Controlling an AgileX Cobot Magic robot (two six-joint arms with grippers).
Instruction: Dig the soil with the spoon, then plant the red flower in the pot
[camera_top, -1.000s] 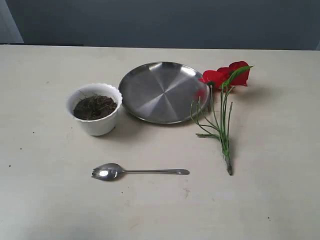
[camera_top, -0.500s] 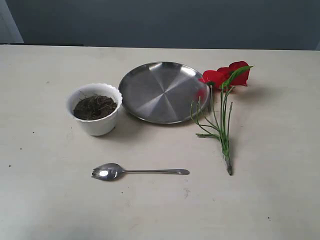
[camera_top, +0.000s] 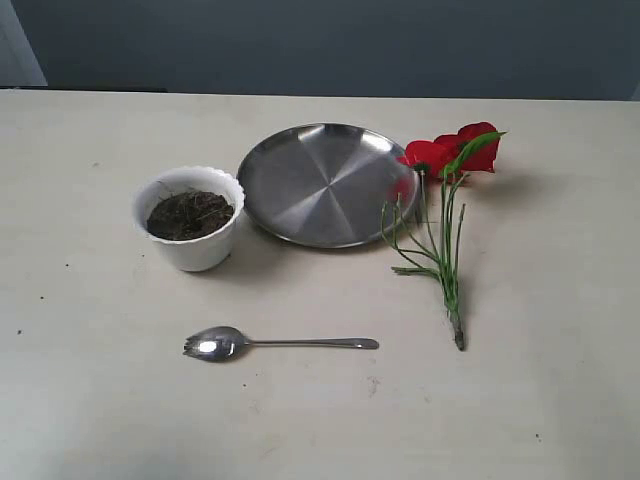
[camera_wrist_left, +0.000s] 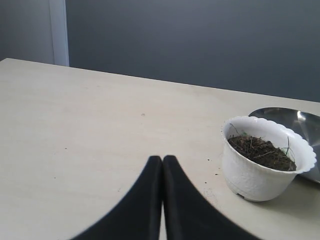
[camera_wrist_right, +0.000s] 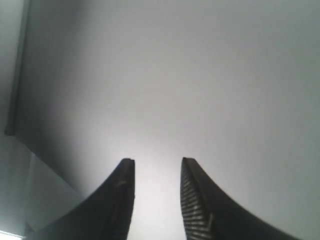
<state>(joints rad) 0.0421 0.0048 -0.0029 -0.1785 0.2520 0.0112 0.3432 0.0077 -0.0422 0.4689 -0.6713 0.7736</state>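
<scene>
The white pot (camera_top: 190, 222) with a scalloped rim stands on the table's left half, holding dark soil (camera_top: 189, 214). The silver spoon (camera_top: 280, 343) lies flat in front of it, bowl pointing left. The red flower (camera_top: 455, 155) lies right of the plate, its green stems (camera_top: 445, 255) running toward the front. Neither gripper shows in the exterior view. In the left wrist view my left gripper (camera_wrist_left: 162, 159) is shut and empty, well above the table, with the pot (camera_wrist_left: 265, 162) and soil (camera_wrist_left: 262, 152) some way off. My right gripper (camera_wrist_right: 157, 162) is open, facing a plain grey surface.
A flat round steel plate (camera_top: 328, 183) sits between the pot and the flower; its edge (camera_wrist_left: 295, 117) shows behind the pot in the left wrist view. A dark grey wall (camera_top: 330, 45) backs the table's far edge.
</scene>
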